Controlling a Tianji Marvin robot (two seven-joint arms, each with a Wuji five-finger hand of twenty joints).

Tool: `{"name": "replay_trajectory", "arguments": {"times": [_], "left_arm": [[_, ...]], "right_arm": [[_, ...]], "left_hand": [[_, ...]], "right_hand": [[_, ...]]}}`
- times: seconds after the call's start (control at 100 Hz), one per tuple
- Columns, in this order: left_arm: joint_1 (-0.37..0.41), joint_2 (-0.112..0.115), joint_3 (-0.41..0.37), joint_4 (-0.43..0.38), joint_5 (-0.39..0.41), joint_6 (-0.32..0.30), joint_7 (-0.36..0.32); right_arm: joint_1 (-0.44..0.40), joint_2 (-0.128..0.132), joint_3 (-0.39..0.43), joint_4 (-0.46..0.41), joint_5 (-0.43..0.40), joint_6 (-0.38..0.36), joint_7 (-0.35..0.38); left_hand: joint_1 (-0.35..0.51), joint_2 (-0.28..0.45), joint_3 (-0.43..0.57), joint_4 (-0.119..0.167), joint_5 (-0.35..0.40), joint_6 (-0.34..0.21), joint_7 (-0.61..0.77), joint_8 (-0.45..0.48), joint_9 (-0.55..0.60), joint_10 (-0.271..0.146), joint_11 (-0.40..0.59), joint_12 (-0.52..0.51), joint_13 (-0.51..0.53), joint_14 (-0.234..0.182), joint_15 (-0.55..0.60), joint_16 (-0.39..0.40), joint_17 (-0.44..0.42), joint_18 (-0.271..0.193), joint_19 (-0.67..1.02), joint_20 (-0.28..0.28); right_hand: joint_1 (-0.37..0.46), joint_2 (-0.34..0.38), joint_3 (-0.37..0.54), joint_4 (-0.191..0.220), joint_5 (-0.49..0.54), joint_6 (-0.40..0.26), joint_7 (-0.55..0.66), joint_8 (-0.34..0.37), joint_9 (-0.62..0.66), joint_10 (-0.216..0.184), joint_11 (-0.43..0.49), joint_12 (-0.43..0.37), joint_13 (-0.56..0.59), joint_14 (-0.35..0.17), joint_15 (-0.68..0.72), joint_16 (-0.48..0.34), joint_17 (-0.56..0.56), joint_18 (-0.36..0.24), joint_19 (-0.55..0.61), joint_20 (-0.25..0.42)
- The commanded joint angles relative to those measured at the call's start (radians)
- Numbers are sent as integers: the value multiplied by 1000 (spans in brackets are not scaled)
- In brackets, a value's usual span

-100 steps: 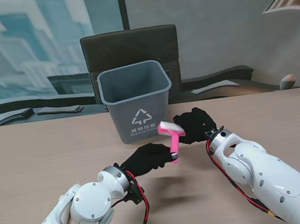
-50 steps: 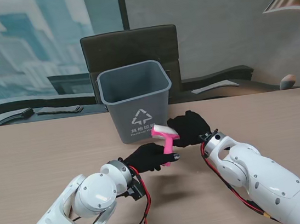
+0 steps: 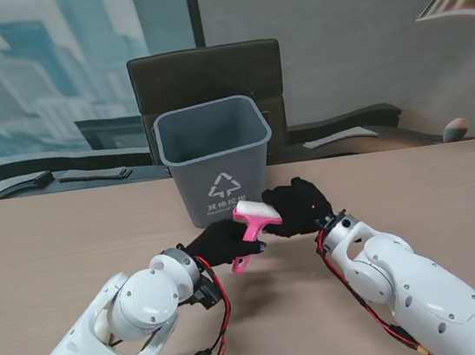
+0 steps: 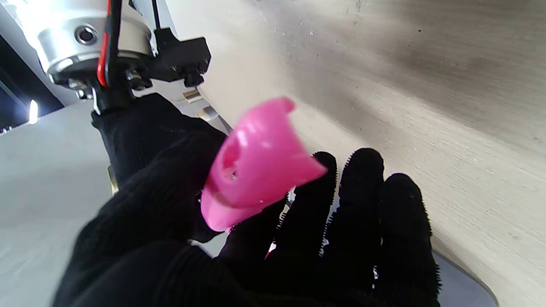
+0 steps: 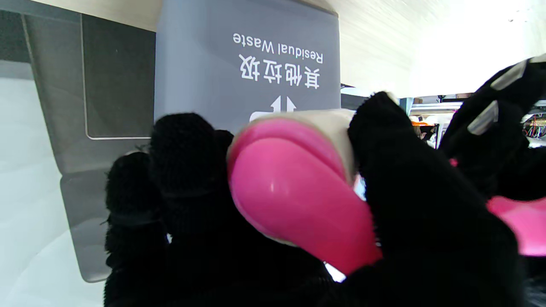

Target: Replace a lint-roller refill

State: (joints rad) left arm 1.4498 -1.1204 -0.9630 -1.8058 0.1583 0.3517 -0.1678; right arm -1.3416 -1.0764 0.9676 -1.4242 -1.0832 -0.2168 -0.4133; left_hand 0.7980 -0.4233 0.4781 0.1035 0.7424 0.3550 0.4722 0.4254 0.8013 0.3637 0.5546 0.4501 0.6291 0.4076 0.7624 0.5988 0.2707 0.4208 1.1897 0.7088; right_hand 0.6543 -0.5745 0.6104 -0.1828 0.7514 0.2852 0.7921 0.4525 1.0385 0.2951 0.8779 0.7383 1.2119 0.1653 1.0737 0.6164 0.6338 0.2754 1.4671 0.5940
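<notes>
1. Lint roller point(image 3: 250, 228), pink, with a white refill point(image 3: 259, 210) on its head, sat at the centre of the stand frame, raised off the tabletop point(image 3: 54, 245) and just in front of the grey bin point(image 3: 216, 158).
2. Left hand point(image 3: 222, 243), in a black glove, was closed around the pink handle; the handle's lower end projected past the hand toward the lower centre of the frame.
3. Right hand point(image 3: 298, 207), also gloved in black, was closed on the roller head, its fingers point(image 5: 386, 145) wrapped over the white refill.
4. In the left wrist view, the pink handle end point(image 4: 256, 166) lay at the centre of the frame against the gloved palm, with the fingertips point(image 4: 367, 170) beside it; the picture was blurred.
5. In the right wrist view, the rounded pink end cap point(image 5: 290, 192) of the head filled the centre, the white refill edge just visible beyond it, and the bin wall with the words "Residual Waste" occupied the upper centre.
6. A dark chair point(image 3: 205, 77) stood behind the bin at the upper centre of the stand frame.
</notes>
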Motion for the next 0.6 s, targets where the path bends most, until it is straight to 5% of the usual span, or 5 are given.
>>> {"name": "replay_trajectory", "arguments": {"times": [0.0,0.17,0.28,0.48,0.59], "left_arm": [[22,-11,-5,-11,6,9,2],[43,-20,-5,-17,14,-5,44],[49,-16,-14,-9,17,-58,40],[56,9,-45,23,96,-224,-3],[57,17,-57,47,172,-298,5]], "right_arm": [[-18,-6,2,-23,-6,-6,4],[-40,-10,12,-46,-1,3,-9],[-61,-11,23,-63,0,0,-22],[-148,-6,101,-130,-7,-36,-4],[-200,-3,155,-173,0,-69,25]], "left_hand": [[122,-38,184,5,2,-71,83,-7,58,-23,35,25,59,-6,63,1,29,-19,70,-4],[256,-68,249,-48,36,-107,268,-75,225,-59,-7,97,176,-28,141,-15,131,-25,165,-1],[334,-23,199,-70,29,-115,291,-94,209,-54,11,134,165,-25,160,-11,120,-29,166,-2],[385,63,120,-37,14,-112,256,-60,158,-52,67,321,107,-8,196,62,62,-37,141,-3],[380,76,123,-21,14,-119,253,-36,157,-55,66,379,102,-10,195,89,56,-37,134,-4]], "right_hand": [[240,173,127,38,78,-219,152,22,38,-21,71,10,-18,-117,-1,-4,-10,-16,25,-7],[239,174,120,41,78,-227,149,20,39,-29,71,6,-17,-121,-7,-7,-9,-21,24,-9],[231,162,100,54,75,-261,143,13,31,-56,53,-17,-28,-123,-43,-23,-10,-31,17,-16],[93,103,38,66,-34,-265,80,-6,-103,-58,-47,-111,-157,-75,-229,-80,-71,-29,-54,-45],[-36,170,-13,124,0,-215,-266,177,-212,-51,-106,-175,-253,-52,-355,-105,-135,-28,-119,-38]]}}
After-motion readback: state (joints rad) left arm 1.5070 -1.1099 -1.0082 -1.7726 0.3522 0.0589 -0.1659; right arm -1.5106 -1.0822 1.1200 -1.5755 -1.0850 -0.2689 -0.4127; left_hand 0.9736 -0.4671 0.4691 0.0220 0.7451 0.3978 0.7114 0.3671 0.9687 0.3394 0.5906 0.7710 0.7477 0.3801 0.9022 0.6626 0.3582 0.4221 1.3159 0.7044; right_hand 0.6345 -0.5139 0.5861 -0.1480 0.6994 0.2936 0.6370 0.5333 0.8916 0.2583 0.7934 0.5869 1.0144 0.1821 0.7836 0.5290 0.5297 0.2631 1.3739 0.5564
